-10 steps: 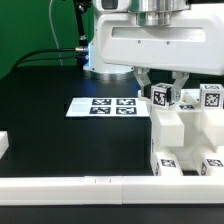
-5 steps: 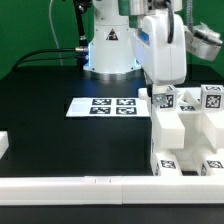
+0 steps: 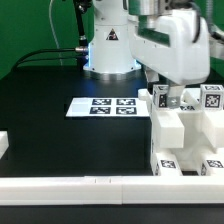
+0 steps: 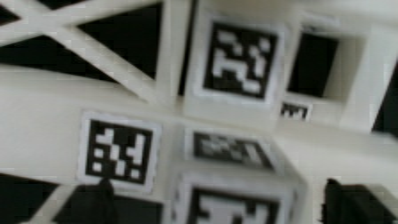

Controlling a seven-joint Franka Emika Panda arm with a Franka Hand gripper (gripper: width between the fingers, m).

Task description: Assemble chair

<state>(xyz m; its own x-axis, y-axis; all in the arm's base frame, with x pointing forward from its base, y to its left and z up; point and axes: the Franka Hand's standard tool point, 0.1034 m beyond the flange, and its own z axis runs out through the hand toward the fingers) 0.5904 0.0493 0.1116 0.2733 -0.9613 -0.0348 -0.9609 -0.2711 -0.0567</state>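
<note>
Black table (image 3: 60, 140); chair (image 3: 185, 135) directly beneath the hand (image 3: 163, 88), grip state unclear.

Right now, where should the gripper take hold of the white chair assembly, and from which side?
Probably from above, jaws straddling one of the upright tagged posts on top of the chair. These narrow blocks stand clear of the wide slab body, which looks too broad to span.

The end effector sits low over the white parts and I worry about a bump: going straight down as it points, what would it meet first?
Probably the tagged top of the chair directly beneath the end effector; depth is unclear, though the wrist view shows tagged parts close.
</note>
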